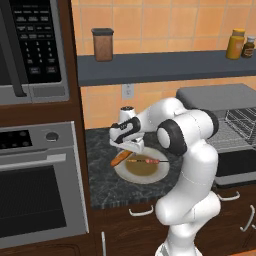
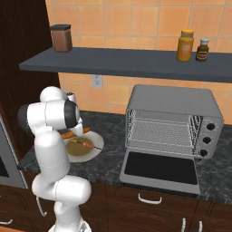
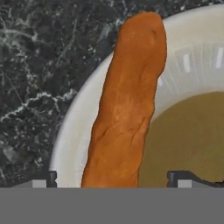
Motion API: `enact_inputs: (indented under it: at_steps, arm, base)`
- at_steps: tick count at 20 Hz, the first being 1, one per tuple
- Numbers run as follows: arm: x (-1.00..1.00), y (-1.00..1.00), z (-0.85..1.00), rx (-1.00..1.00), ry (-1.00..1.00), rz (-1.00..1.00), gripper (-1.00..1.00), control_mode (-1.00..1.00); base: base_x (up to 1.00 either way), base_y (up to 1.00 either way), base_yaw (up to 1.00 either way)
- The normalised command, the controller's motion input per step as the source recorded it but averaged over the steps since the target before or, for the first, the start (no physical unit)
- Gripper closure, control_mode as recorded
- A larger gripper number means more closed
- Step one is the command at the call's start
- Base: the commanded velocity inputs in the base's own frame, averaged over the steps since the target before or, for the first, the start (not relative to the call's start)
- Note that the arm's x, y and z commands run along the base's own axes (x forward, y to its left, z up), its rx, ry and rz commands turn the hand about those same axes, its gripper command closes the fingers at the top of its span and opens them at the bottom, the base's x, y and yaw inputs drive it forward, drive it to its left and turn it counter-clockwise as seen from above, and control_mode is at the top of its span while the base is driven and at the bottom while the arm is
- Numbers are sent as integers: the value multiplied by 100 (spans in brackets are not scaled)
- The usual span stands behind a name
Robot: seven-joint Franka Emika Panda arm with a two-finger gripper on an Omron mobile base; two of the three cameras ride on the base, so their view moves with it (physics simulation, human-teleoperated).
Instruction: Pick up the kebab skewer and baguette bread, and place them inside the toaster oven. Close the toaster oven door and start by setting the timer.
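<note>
Tool [image 3: 112, 179]: your jaws stand wide apart, straddling the baguette bread [image 3: 127, 105], nothing clamped | Baguette bread: on plate [image 3: 74, 131] rim, on counter [image 1: 100, 190] | Kebab skewer [image 1: 145, 161]: on same plate | Toaster oven [image 2: 174, 122]: toaster oven door [image 2: 159, 168] down

1. We note a white plate [image 1: 150, 176] with a brown centre on the dark speckled counter [image 1: 102, 192].
2. A brown lidded canister [image 1: 102, 44] stands on the grey wall shelf [image 1: 150, 67]; a yellow bottle [image 2: 185, 45] and a small dark jar [image 2: 202, 50] stand together near its other end.
3. A black microwave [image 1: 30, 50] sits above a steel built-in oven [image 1: 40, 185].
4. We see a wall outlet [image 1: 128, 91] on the orange tiles.
</note>
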Motion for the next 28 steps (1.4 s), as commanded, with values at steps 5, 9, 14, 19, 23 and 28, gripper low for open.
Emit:
enact_inputs:
  at_steps: [5, 9, 14, 19, 23, 28]
  arm:
    - [7, 8, -21, 0, 0, -3, -100, -100]
    - [1, 8, -9, 0, 0, -1, 100, -100]
    - [-2, 0, 0, 0, 0, 0, 100, -100]
    - [-72, -26, 59, 1, -4, -2, 100, -100]
    - [-83, -73, 82, 2, -1, -6, 100, -100]
    - [-85, -84, 76, 3, 0, -11, 100, -100]
  base:
    - [0, 0, 0]
    - [0, 0, 0]
    - [0, 0, 0]
    - [0, 0, 0]
    - [0, 0, 0]
    - [0, 0, 0]
